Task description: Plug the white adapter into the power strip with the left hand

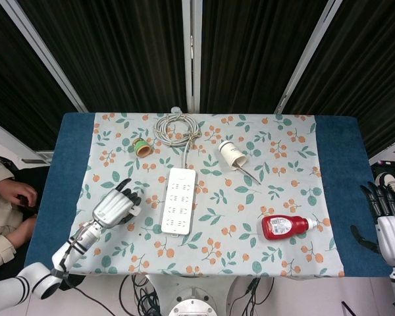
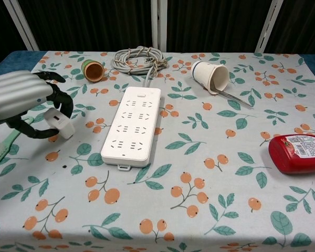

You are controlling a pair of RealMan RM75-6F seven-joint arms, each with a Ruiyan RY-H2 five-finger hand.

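The white adapter [image 2: 60, 120] lies tilted at the left of the table, and my left hand [image 2: 26, 100] grips it with fingers curled over it and the thumb beneath. In the head view the left hand [image 1: 115, 207] sits just left of the white power strip [image 1: 178, 201]. The power strip [image 2: 132, 125] lies flat with its sockets up, a short gap to the right of the adapter. My right hand [image 1: 387, 217] hangs off the table's right edge with fingers apart, holding nothing.
A coiled grey cable [image 2: 139, 59] lies behind the strip. A tipped paper cup [image 2: 211, 75] with a stick lies at back right, a red bottle [image 2: 296, 153] on its side at right, a small orange cup [image 2: 93, 70] at back left, a green brush [image 2: 2, 149] by the left hand.
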